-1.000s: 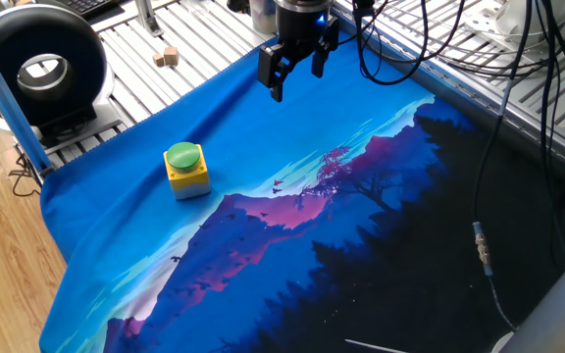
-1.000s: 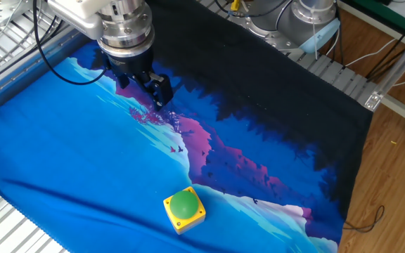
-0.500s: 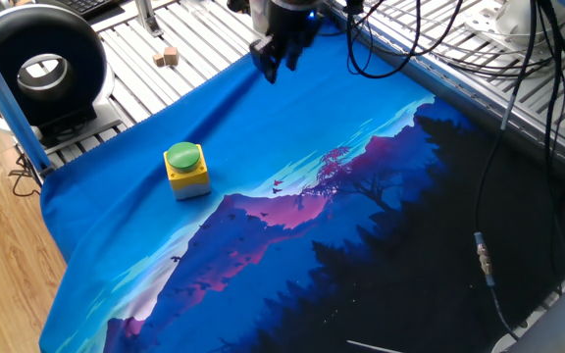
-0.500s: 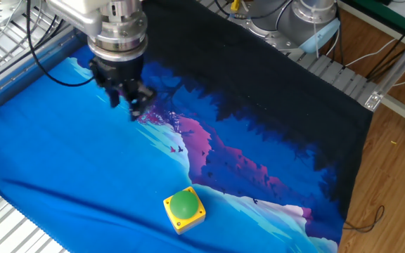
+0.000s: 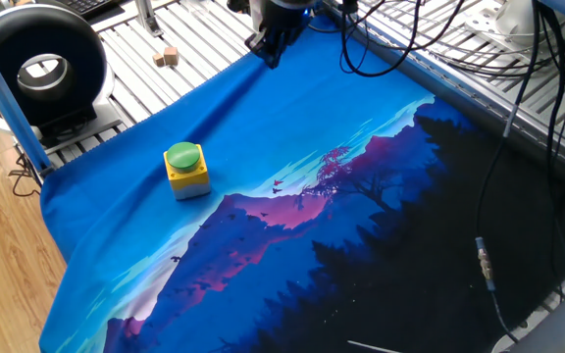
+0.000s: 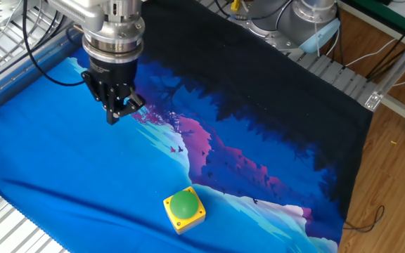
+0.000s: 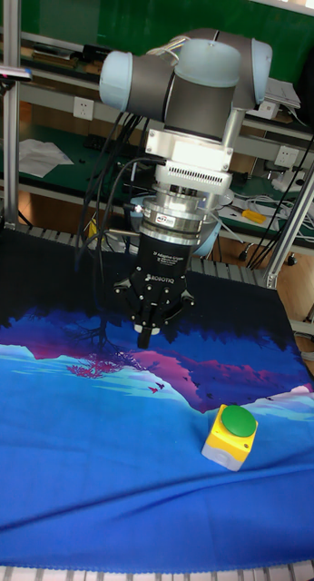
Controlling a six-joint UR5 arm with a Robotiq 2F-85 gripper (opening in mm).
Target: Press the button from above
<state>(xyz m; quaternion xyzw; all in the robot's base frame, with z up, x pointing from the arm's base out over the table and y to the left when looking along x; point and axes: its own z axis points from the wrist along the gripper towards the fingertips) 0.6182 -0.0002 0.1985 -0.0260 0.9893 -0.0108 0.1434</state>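
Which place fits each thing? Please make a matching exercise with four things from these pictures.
Things:
1. green button
2. gripper
3. tan wooden cubes
4. black ring-shaped device

Places:
A. on the metal slats beyond the cloth
B. on top of the yellow box
C. at the table's corner, beside the wooden floor
D. in the air above the blue cloth

Pairs: 1-B, 2-D, 3-A, 4-C

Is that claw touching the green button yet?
Apart. The tall fixed view shows the claw hanging well away from the green button, with bare blue cloth between them.
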